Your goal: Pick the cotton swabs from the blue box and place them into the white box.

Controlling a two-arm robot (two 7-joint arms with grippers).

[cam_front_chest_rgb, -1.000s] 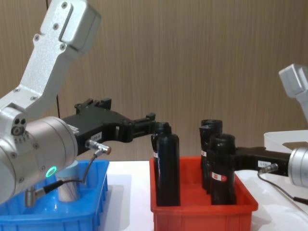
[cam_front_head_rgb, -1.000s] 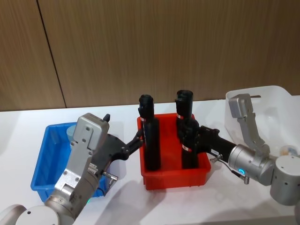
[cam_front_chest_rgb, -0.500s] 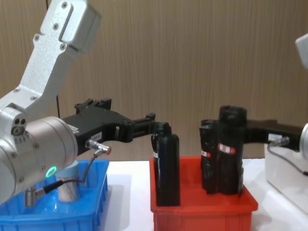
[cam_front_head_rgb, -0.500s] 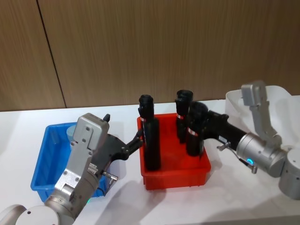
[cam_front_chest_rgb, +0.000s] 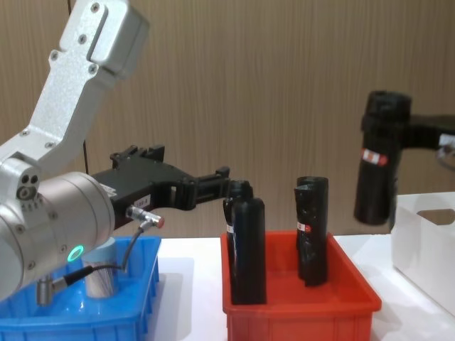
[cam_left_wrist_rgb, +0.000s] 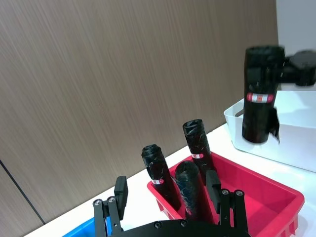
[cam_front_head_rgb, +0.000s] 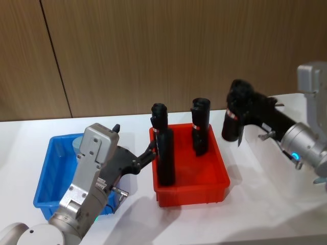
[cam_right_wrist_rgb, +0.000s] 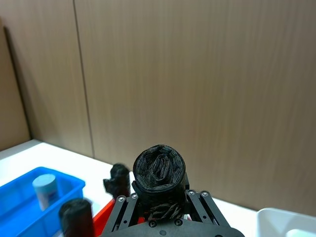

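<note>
A cotton swabs jar (cam_right_wrist_rgb: pixel 44 190) with a pale blue lid stands in the blue box (cam_front_head_rgb: pixel 47 176) at the left; it also shows as the jar (cam_front_chest_rgb: pixel 104 278) behind my left arm. My left gripper (cam_front_head_rgb: pixel 149 152) hangs open between the blue box and the red bin, holding nothing. My right gripper (cam_front_head_rgb: pixel 236 115) is shut on a tall black roll (cam_front_chest_rgb: pixel 379 167) with a red-white label, held upright in the air beside the white box (cam_front_chest_rgb: pixel 426 238), at its near-left rim.
The red bin (cam_front_head_rgb: pixel 190 178) stands in the middle with black rolls (cam_front_head_rgb: pixel 164 145) standing upright in it. The white box (cam_left_wrist_rgb: pixel 264 145) sits to its right. A wooden wall runs behind the white table.
My right gripper has lifted a black roll out of the red bin and carried it up and right toward the white box. The left arm has not moved.
</note>
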